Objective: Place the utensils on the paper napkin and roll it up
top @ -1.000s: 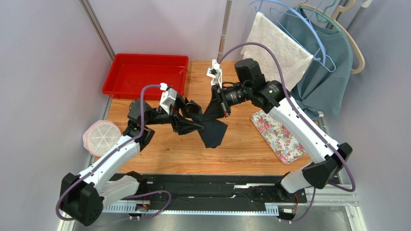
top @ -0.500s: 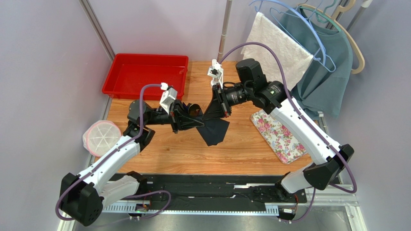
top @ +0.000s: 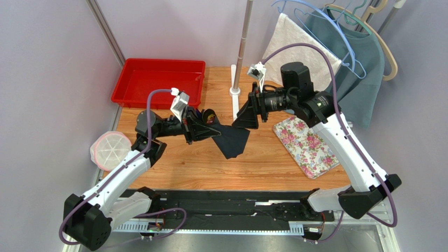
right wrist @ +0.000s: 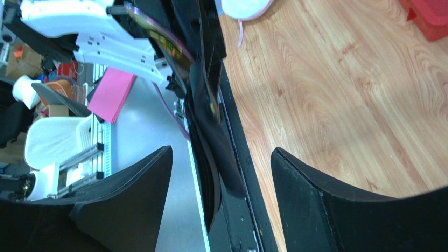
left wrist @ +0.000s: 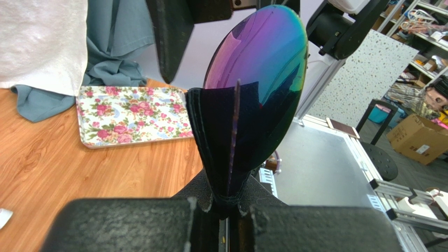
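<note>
From where I stand, the left gripper (top: 204, 127) has its jaws pressed tight on one bunched end of the paper napkin (top: 233, 142), holding it up over the wooden table (top: 263, 168). The rest of the black sheet droops away from the jaws towards the boards. In the left wrist view the utensils (left wrist: 263, 79) stand up out of that same pinch, wrapped at the base by the napkin. A shiny spoon bowl with a purple-green sheen shows plainly. The right gripper (top: 246, 116) is just beside the napkin's upper edge, jaws spread wide and gripping nothing. In its own camera the bundle sits beyond the tips, in line with the gap. The floral mat (top: 307, 144) lies apart on the right.
</note>
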`<state>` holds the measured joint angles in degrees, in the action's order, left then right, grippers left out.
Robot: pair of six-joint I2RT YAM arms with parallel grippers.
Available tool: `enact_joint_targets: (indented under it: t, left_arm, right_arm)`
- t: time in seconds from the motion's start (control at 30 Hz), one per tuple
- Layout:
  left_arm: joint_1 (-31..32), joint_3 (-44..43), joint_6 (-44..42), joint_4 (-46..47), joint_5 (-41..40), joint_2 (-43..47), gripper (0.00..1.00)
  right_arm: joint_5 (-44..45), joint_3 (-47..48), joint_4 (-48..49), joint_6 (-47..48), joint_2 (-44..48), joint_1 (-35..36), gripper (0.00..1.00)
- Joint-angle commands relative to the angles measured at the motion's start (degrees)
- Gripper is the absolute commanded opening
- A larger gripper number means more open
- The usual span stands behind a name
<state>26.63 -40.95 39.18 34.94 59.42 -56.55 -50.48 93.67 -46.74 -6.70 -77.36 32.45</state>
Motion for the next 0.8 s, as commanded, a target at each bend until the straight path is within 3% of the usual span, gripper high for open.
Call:
enact_joint_targets:
  t: [0.0,0.17,0.3,0.57,0.63,0.77]
  left_arm:
    - [-0.88,-3.87,1.07,1.27,-1.85,1.62,0.00]
    - [-1.41,-4.93,1.43,1.10,-1.85,1.27,0.00]
    - [-1.41,-5.19,1.95,1.62,-1.59,0.92,0.00]
    - [-1.41,-5.46,2.74,3.38,0.61,1.18,0.00]
    - [-1.41,-5.46,3.36,4.08,0.96,1.18,0.00]
    - [-1.32,-6.24,4.76,5.40,1.93,1.18,0.00]
  right_arm:
    - [0.21,-2.87,-2.12,4.58,5.02,-0.10,0.70]
    - [0.47,-4.98,-4.23,8.09,7.49,-0.19,0.64]
    - [1.96,-6.57,-4.67,9.42,7.93,-0.28,0.43]
    - [2.23,-5.43,-3.01,8.37,4.95,-0.37,0.18]
    - [1.88,-5.60,-2.39,7.76,4.42,-0.28,0.03]
    - [0.56,-6.56,0.15,7.05,2.83,-0.28,0.00]
